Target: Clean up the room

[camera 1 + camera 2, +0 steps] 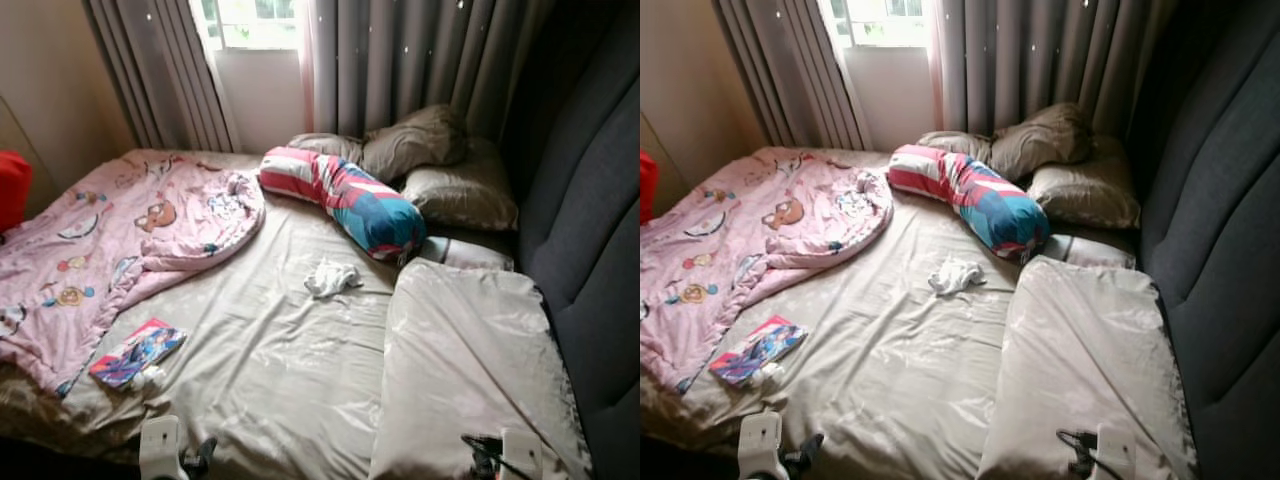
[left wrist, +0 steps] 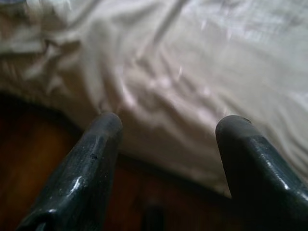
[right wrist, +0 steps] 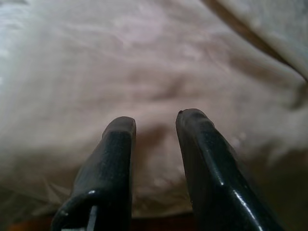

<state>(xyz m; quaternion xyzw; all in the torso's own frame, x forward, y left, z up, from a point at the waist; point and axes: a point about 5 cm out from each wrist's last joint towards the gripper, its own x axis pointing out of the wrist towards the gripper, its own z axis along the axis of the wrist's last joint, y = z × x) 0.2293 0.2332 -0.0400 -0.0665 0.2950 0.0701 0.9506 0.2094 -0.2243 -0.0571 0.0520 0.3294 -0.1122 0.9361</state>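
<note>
Standing at the bed's [image 1: 270, 370] near edge, I judge pickup hasn't begun: left gripper [image 2: 166, 126] wide, right gripper [image 3: 155, 120] narrowly parted, both empty, so next I reach mid-sheet for the crumpled white cloth [image 1: 331, 277].

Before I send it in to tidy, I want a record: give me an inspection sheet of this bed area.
Surface: bed sheet, beige, wrinkled.
Job's things: white crumpled cloth mid-bed; colourful flat packet near the foot edge; pink blanket bunched on the robot's left.
Clutter: striped bolster lying askew; three beige pillows piled by the headboard; long beige pillow on the right.
Grippers: left gripper open over the sheet's edge; right gripper slightly open above the sheet.
Cables: black cable at the right wrist.
Surroundings: grey curtains, window, dark padded headboard, red object at left.
</note>
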